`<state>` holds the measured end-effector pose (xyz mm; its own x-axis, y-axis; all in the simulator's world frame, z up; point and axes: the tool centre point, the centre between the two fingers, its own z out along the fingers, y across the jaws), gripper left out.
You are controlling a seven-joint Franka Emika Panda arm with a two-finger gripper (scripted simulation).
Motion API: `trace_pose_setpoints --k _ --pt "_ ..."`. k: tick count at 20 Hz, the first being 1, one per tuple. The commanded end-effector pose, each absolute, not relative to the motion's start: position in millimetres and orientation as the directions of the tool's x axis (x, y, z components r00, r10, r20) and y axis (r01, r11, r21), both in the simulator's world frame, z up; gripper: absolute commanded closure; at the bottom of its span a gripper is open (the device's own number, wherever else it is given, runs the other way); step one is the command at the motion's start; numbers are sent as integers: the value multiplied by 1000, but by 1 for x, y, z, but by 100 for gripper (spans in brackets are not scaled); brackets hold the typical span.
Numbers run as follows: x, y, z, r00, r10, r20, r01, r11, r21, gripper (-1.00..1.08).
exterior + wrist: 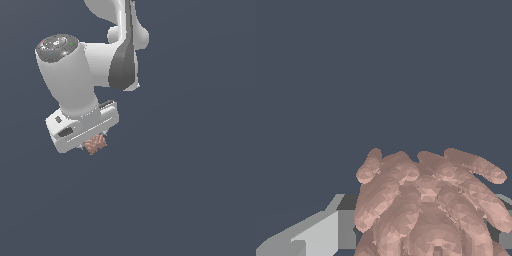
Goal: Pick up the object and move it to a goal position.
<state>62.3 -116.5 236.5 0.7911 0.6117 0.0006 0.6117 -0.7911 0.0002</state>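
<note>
The object [95, 144] is a small pinkish-brown, bumpy chunk that pokes out just below my white gripper [93, 142] in the exterior view. The gripper's body covers the fingers there, so only the chunk's lower part shows. In the wrist view the object [428, 202] fills the near part of the picture as a cluster of lumpy lobes, with a grey fingertip [321, 232] beside it. The gripper is shut on the object and holds it in the air over the dark blue-grey ground.
The white arm [75, 75] reaches down from the upper part of the exterior view. Around it there is only a plain dark blue-grey background, with no other object or marker showing.
</note>
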Motion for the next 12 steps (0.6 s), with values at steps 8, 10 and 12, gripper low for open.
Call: trace_pose_setpoints --k 8,10,12 --pt "51 -155 340 791 612 1 612 -791 -1 108" --pt "49 -162 360 791 612 1 612 -791 -1 108" --pt "48 -170 380 791 612 1 612 -791 -1 108"
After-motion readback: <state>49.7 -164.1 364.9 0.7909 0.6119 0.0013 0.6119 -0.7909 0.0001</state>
